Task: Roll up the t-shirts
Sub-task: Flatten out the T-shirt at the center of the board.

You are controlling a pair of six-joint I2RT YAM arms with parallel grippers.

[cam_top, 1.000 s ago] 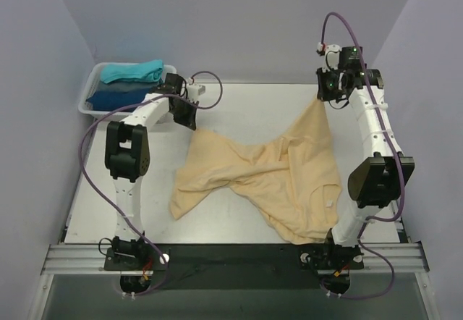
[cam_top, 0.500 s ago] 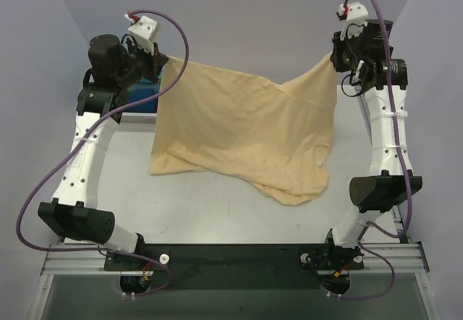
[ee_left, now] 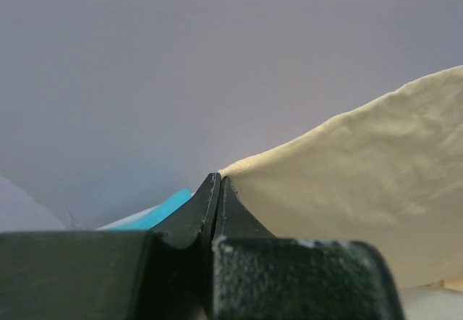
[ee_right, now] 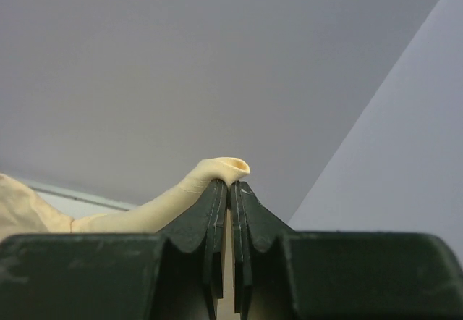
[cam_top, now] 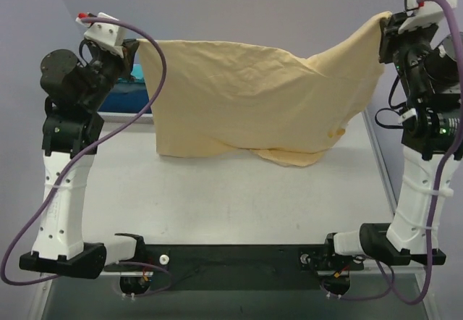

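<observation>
- At the upper left of the overhead view, we find the left gripper (cam_top: 134, 43) closed tight on one top corner of the tan t-shirt (cam_top: 246, 95). Its wrist view shows the jaws meeting, with cloth pinched at the very tip.
- At the upper right, the right gripper (cam_top: 385, 24) is likewise clamped on the opposite corner. Its wrist view shows a curl of fabric above the closed jaws, so we judge this the thicker hold.
- Between the grippers the shirt hangs as a spread sheet. Its top edge sags in the middle and sits higher on the right than on the left.
- Below, the lower edge is folded under itself toward the right. We cannot tell whether the lower left corner touches the table (cam_top: 239, 197).
- Beyond the left arm a teal shirt (ee_left: 165, 208) shows, well apart from the work.
- Judgement: the step in hand is laying the shirt out flat ahead of rolling.
- Recommendation: level the two corners and hold the top edge taut. Set the hem on the table and draw the cloth across so it drags out smooth. Lower both corners together, and release only once the top edge lies on the surface.
- Risk noted: the thin left pinch may slip if the stretch is overdone.
</observation>
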